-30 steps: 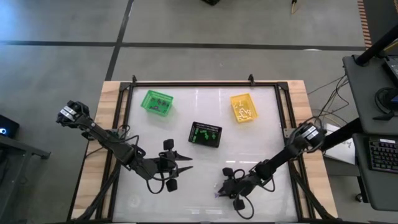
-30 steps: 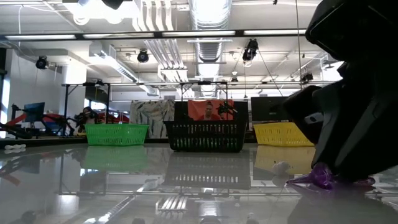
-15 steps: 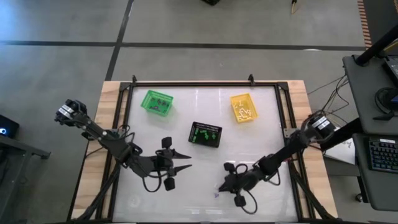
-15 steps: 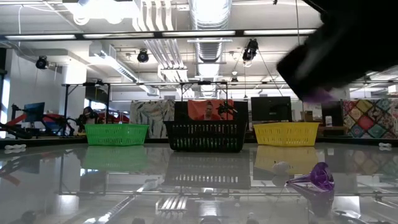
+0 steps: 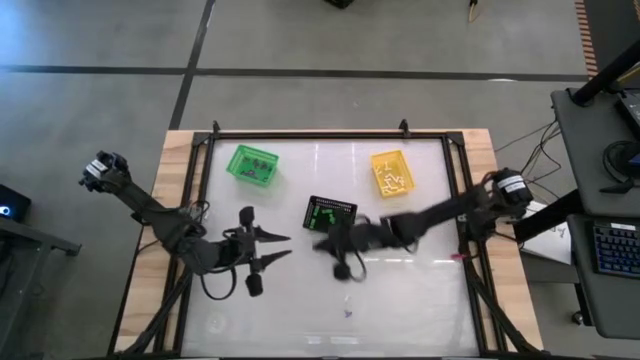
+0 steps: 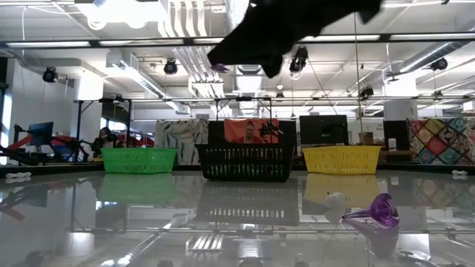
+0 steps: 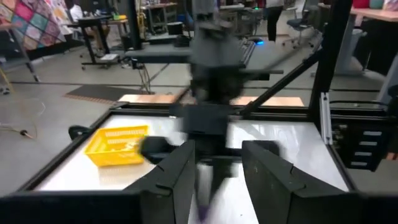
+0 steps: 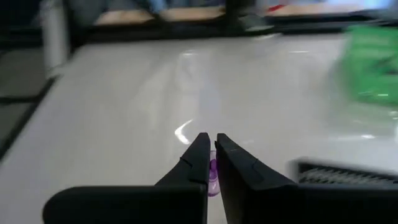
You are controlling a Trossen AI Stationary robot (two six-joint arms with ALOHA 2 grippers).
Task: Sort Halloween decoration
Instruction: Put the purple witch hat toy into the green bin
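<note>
My right gripper reaches in from the right and hangs high over the table, just near of the black basket. It is shut on a tiny purple trinket, which also shows at its tip in the low view. Another purple trinket lies on its side on the table near the near edge, with a small white trinket beside it. My left gripper hovers open to the left of the right one; its own view shows the fingers spread. My right gripper pinches the small purple trinket between its two fingers. The piece peeks out in the narrow gap between them and is lifted clear of the table. Which part of the trinket the fingers have cannot be made out.
Three baskets stand in the far half of the table: green at the left, black in the middle, yellow at the right, each with small pieces inside. A black frame rail runs round the table. Bare glossy surface lies toward the near edge.
My right gripper has risen from the table near the near edge and swung left and toward the far edge, up to the black basket, carrying a purple piece. One purple trinket has stayed on the table. My left gripper has drifted a little to the left.
</note>
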